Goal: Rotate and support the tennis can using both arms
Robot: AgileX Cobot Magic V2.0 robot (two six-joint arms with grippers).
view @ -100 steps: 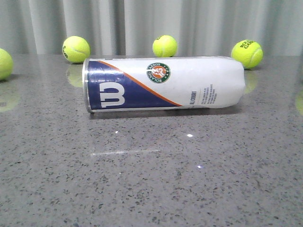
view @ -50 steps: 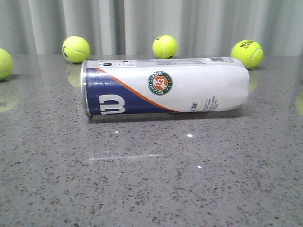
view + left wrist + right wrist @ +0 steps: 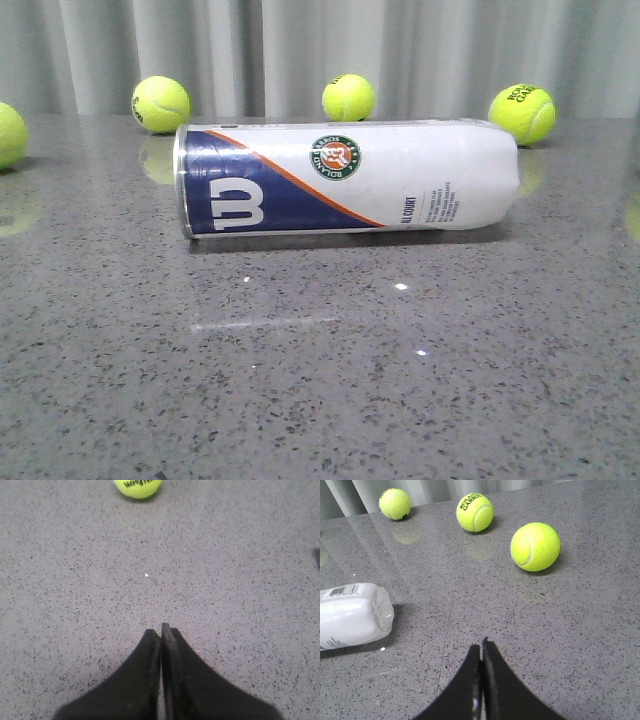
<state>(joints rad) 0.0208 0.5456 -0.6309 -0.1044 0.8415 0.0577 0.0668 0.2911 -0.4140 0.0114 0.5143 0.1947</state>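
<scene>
Both claws are pinched fully closed with nothing in them. The left matte black claw (image 3: 161, 630) has its two fingers pressed flat together, tips hanging well above the grey speckled stone tabletop (image 3: 240, 580), pointing out across bare surface. Two things show in its wrist view: a dark bit of the can's end at the right edge, and a single yellow-green tennis ball (image 3: 138, 487) well ahead of the tips, cut off by the frame edge.

The right matte black claw (image 3: 481, 647) is the same story: fingers squeezed together, no gap, holding nothing, hovering well above the tabletop. Neither claw touches the can.

From the right wrist view I count three yellow-green balls beyond the tips: one nearer (image 3: 535, 546), one with dark lettering behind it (image 3: 475, 512), one further back (image 3: 395, 503) near the pale curtain. The white end of the can pokes in from the side, well apart from the claw.

Front view: one tall white plastic tennis can (image 3: 345, 178) lying on its side on the tabletop, navy end with the white "W" and metal rim toward the left, orange stripe and round badge facing the camera. Four balls behind it near the curtain (image 3: 200, 40): far left edge (image 3: 10, 134), left (image 3: 160, 104), middle (image 3: 348, 97), right (image 3: 521, 113). No claw shows in this view.
</scene>
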